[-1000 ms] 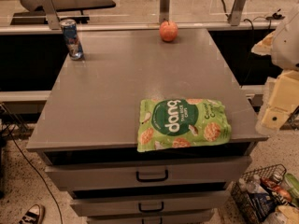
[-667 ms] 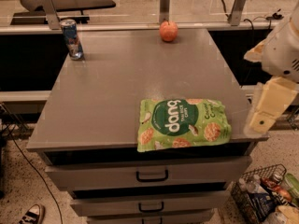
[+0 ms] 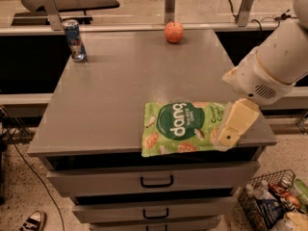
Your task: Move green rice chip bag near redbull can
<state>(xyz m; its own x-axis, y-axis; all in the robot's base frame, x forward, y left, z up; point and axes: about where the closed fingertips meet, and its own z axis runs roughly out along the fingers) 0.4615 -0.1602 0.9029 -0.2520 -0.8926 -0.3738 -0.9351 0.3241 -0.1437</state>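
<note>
Green rice chip bag (image 3: 185,127) lies flat at the desk's (image 3: 120,95) front edge, well apart from the back-left redbull can (image 3: 74,40); the gripper (image 3: 235,125), fully open, hangs over the bag's right end, apparently to grasp.

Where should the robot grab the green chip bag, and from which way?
Probably the end seam of the green rice chip bag closest to the gripper, coming down from above. The bag lies flat on the grey table near its front edge, so nothing can easily slip under it, and the gripper hangs right over that end.
</note>
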